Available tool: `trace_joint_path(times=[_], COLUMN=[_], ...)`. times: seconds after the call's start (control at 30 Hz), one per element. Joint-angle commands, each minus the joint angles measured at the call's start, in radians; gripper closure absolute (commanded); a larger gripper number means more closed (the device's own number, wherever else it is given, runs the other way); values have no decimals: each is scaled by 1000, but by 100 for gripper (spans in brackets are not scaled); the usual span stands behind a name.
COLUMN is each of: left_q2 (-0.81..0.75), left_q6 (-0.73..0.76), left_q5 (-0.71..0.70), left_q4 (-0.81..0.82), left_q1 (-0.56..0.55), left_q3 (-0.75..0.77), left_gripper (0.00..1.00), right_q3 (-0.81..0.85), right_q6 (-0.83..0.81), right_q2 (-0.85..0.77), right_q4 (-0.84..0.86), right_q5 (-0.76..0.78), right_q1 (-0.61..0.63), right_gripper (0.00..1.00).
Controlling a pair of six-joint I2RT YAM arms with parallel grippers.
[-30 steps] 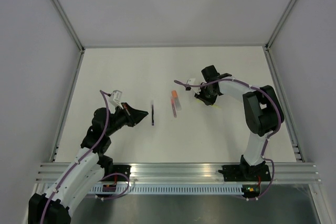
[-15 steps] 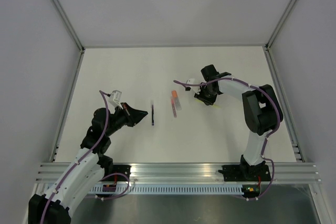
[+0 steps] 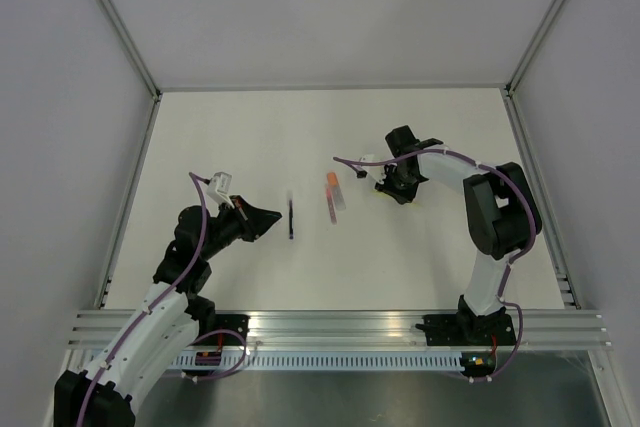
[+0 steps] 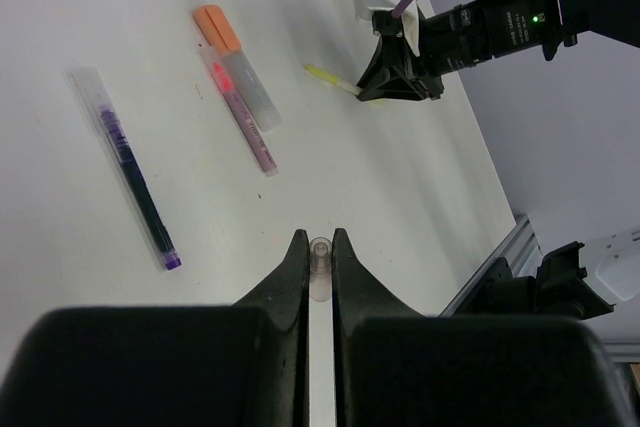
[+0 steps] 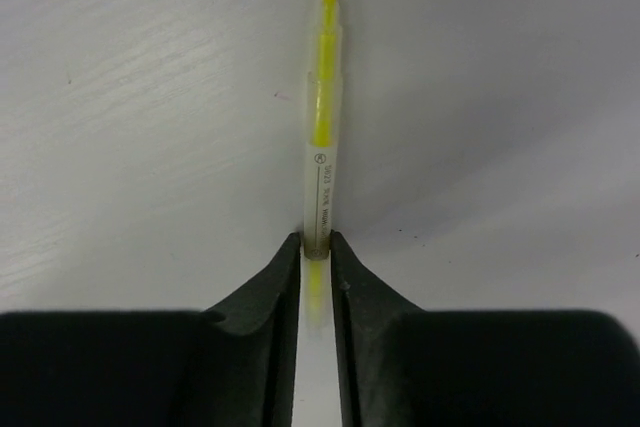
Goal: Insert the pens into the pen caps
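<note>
My left gripper [image 3: 272, 217] [image 4: 320, 244] is shut on a tiny clear pen cap [image 4: 320, 265] that pokes out between the tips, held above the table. The black pen [image 3: 291, 219] [image 4: 128, 169] lies just right of it. An orange pen cap [image 3: 330, 179] [image 4: 217, 29] sits on a whitish-grey pen, beside a reddish pen. My right gripper [image 3: 386, 185] [image 5: 317, 245] is shut on the rear end of the pale yellow pen [image 5: 320, 137] [image 4: 331, 77], low at the table surface.
The white tabletop [image 3: 230, 137] is enclosed by aluminium frame rails and grey walls. The right arm's elbow [image 3: 500, 212] stands near the right edge. A rail [image 3: 340, 327] runs along the near edge.
My right gripper has shifted slightly to the right with the yellow pen. The left arm and the pens on the table have not moved.
</note>
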Motion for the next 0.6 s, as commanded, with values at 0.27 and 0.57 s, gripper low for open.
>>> trace_joint_path(times=[0.27, 0.57], left_q2=[-18, 5], left_q6=[26, -8], left_q5=[-13, 1], left_q4=[4, -77], left_q1=[6, 6], left_q3=[19, 122], left_gripper=[98, 98], right_q3=[-78, -115], right_q6=[53, 247], right_q2=[94, -137], right_q4=[16, 165], right_q5=[15, -126], right_q1=[-8, 60], right_gripper=[100, 100])
